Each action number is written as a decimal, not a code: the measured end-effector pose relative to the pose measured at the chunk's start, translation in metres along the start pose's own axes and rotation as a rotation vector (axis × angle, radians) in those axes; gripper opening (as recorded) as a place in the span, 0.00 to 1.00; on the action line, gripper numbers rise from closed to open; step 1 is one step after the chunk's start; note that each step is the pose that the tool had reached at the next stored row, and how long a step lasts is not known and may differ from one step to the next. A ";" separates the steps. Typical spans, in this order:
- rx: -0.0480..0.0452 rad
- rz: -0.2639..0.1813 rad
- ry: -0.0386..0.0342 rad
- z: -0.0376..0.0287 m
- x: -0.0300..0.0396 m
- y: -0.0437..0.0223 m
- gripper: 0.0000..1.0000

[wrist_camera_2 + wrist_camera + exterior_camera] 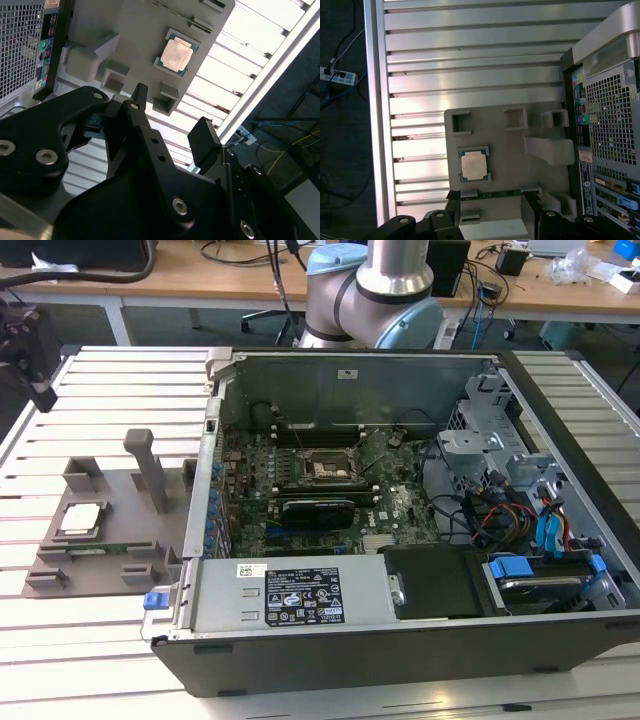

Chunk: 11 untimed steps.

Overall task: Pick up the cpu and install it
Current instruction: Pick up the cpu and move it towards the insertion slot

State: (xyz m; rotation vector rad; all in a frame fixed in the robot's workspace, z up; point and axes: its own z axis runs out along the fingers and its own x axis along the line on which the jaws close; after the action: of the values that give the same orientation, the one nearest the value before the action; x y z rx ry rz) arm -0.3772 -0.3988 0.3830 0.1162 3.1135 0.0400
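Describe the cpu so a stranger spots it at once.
Find the open computer case; beside it, at the exterior view's left, lies a grey fixture tray. The cpu is the flat silver-topped square on it, unlike the tray's raised grey blocks.

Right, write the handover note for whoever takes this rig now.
End effector: open, empty, clear of the chip, facing the grey plastic fixture tray.
Small square silver-topped cpu: lying in that tray, beside the open black computer case on the slatted metal table.
Done: nothing visible; cpu untouched.
Left: pick it up, install it on the green motherboard.
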 end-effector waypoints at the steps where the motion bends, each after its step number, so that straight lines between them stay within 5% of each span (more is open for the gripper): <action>1: 0.0095 -0.002 -0.0007 0.0004 0.0000 -0.0001 0.60; 4: 0.0241 -0.008 -0.0018 0.0009 -0.0001 -0.0001 0.60; 11: 0.0243 -0.009 -0.0016 0.0042 0.0000 -0.0002 0.60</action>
State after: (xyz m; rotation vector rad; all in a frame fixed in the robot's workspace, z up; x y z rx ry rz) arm -0.3771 -0.3988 0.3787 0.1030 3.1134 0.0019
